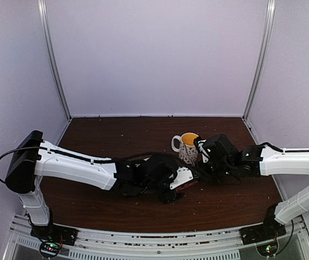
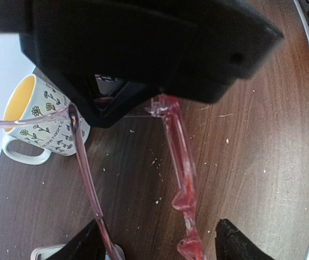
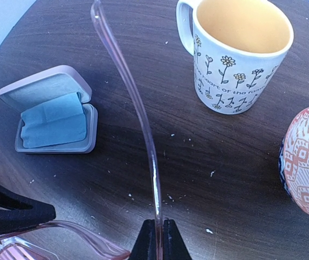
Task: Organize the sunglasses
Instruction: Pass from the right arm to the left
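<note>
Centrally, one pair of sunglasses (image 2: 178,157): pink, thin-framed, two long temples, hanging between the two grippers on the near side of the mug. Pinched by one temple in the right gripper (image 3: 157,233), jaws clamped tight on the slim pink rod. Flanked by the left gripper (image 2: 159,244), fingers (image 2: 89,244) spread wide on either side of the temples and not clamped on them.

Also one mug (image 3: 241,54), white with small flowers, yellow inside, standing upright with its handle to the left in the right wrist view. One case (image 3: 51,111), pinkish-grey, lying open. One light blue cloth (image 3: 54,122), tucked inside that case. One rounded object (image 3: 308,162) with an orange-and-white pattern, just beside the mug, cut off by the frame edge.

Underneath, one table (image 1: 116,135) of dark brown wood grain, dotted with pale specks. Around it, plain pale lilac walls (image 1: 154,54), joined at two metal corner posts (image 1: 54,59).
</note>
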{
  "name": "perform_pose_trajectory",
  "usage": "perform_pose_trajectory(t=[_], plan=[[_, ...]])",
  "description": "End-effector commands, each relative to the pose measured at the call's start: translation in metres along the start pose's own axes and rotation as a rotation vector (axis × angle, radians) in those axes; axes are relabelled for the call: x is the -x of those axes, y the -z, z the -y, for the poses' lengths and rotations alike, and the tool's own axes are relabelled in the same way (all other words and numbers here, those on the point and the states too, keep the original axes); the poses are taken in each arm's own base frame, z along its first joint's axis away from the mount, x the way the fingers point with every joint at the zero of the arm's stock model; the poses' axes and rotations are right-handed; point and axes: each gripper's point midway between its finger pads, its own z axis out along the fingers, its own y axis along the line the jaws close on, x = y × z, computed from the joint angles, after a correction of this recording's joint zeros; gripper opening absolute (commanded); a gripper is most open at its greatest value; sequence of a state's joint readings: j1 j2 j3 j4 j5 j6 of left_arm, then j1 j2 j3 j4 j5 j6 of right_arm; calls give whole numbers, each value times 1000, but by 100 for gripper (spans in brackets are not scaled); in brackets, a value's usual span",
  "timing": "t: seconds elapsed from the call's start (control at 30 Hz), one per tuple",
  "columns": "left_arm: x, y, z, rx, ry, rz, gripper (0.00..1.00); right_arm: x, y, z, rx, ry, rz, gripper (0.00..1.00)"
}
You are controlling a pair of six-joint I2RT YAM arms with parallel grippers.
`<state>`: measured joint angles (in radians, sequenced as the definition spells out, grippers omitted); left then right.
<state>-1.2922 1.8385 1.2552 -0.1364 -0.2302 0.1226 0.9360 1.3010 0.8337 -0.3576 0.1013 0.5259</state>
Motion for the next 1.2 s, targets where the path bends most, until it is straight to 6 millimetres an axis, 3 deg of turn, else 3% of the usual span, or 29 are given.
perform_pose_trajectory(t=[0.0,0.27,0.63,1.17], plan=[[6,-4,-5,27,-1,1,69,19,8,-10,36,-21,48,0],[1,-8,-14,83,-10,-27,59,17,5,-17,68,-24,38,0],[4,-7,-15,88,-6,-14,53,13,6,-14,57,-17,25,6],[1,0,-14,78,-12,-13,43,14,11,-6,19,-8,23,24]])
